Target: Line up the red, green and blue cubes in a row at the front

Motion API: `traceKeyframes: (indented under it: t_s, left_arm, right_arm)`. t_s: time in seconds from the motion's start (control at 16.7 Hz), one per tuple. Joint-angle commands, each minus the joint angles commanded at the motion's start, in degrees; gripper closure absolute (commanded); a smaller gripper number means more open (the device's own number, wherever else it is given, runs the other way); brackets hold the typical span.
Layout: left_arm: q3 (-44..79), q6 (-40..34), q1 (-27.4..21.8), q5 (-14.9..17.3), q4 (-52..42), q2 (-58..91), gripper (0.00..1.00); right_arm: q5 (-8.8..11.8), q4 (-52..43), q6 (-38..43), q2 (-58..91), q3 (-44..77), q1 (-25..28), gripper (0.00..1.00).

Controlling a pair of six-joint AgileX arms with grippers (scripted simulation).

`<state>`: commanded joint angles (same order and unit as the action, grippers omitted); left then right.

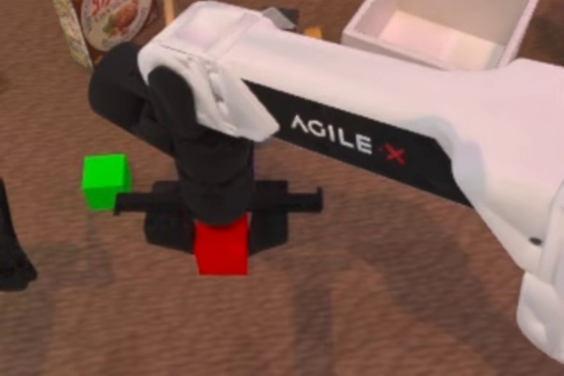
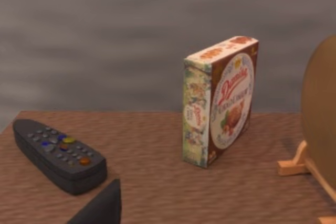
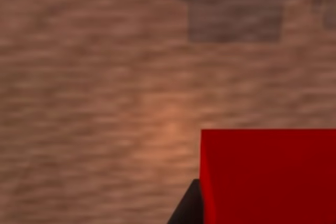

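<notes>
At the front: red cube [image 1: 221, 246] between the right gripper's [image 1: 218, 217] fingers, apparently gripped.
Left of it: green cube [image 1: 105, 180], apart.
Blue cube: hidden.
Left gripper: partly in view at the left edge.
Progress: early; row unformed.

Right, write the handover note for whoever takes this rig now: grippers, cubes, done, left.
Right gripper: reached across to the table's left half, directly over the red cube, a finger beside it in the right wrist view; grip not confirmable.
Left gripper: parked at the left edge, idle.
Green cube: on the table, left of the red cube, apart from it.
Blue cube: not visible in any view.
Done: no row formed yet.
Left: place red, line up green, locate and place blue.
</notes>
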<state>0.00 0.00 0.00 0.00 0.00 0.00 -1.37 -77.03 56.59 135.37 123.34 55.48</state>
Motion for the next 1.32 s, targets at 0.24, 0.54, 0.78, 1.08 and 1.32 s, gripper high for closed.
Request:
traceKeyframes:
  t_s: [0.24, 0.54, 0.78, 1.08, 1.32]
  left_arm:
    - [0.0, 0.0, 0.0, 0.0, 0.0, 0.0, 0.0]
    - [0.0, 0.0, 0.0, 0.0, 0.0, 0.0, 0.0]
    - [0.0, 0.0, 0.0, 0.0, 0.0, 0.0, 0.0]
    - [0.0, 0.0, 0.0, 0.0, 0.0, 0.0, 0.0]
    - [0.0, 0.0, 0.0, 0.0, 0.0, 0.0, 0.0]
  right_arm:
    - [0.06, 2.54, -0.03, 0.04, -2.32, -0.17, 1.0]
    - [0.0, 12.98, 0.04, 1.83, -10.87, -0.07, 1.0]
    - [-0.03, 14.28, 0.04, 2.19, -12.09, 0.02, 1.0]
    - [-0.03, 14.28, 0.04, 2.19, -12.09, 0.02, 0.7]
    - [-0.03, 14.28, 0.04, 2.19, -12.09, 0.02, 0.4]
